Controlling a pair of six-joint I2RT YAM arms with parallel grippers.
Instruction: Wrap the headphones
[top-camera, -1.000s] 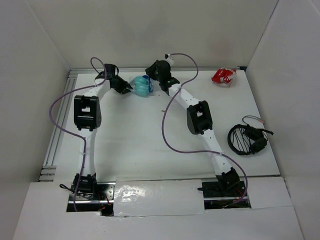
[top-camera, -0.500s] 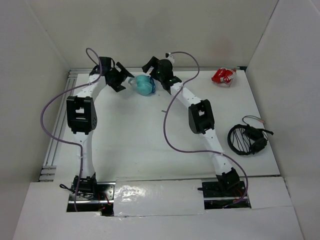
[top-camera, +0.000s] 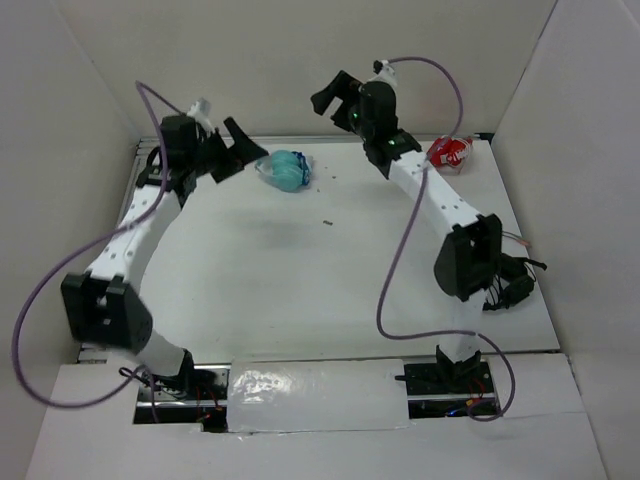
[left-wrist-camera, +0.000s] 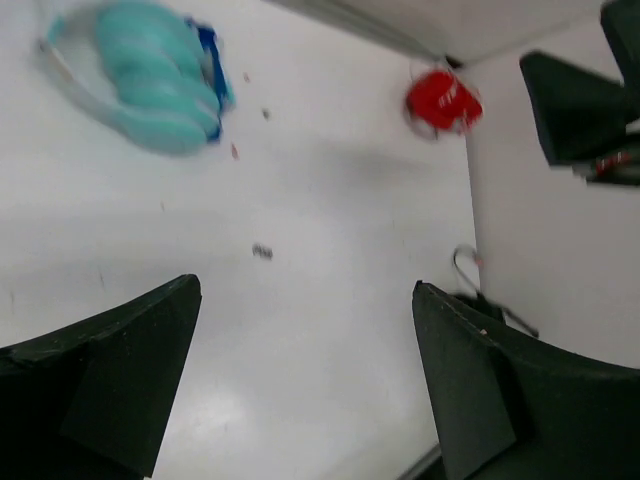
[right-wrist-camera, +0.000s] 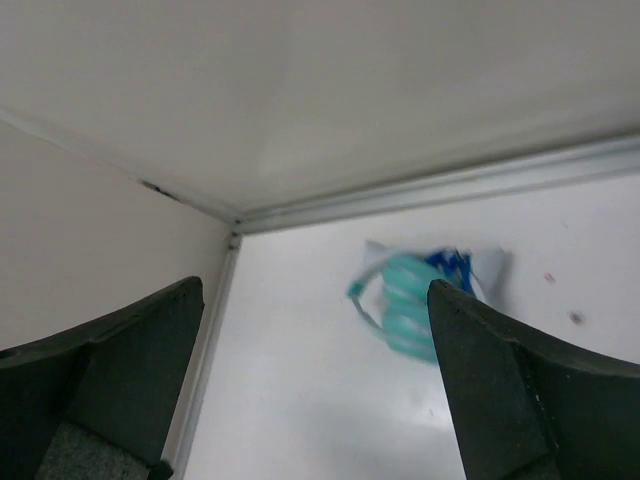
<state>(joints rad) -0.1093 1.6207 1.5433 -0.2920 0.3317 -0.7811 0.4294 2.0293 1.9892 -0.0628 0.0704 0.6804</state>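
Here the headphones (top-camera: 285, 169) lie bundled on the table (top-camera: 300, 290) near the back wall. The left gripper (top-camera: 245, 150) is raised well above the table, the right gripper (top-camera: 335, 95) raised farther away; both have jaws wide apart and hold nothing

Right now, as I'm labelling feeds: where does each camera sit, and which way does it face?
Top: above and behind the robot, looking down on the table; left arm and right arm show.
Left wrist: on the left arm, looking across the table at headphones and red object; left fingers frame it.
Right wrist: facing the far-left corner and headphones; right fingers show.
Shared: all three see the headphones.
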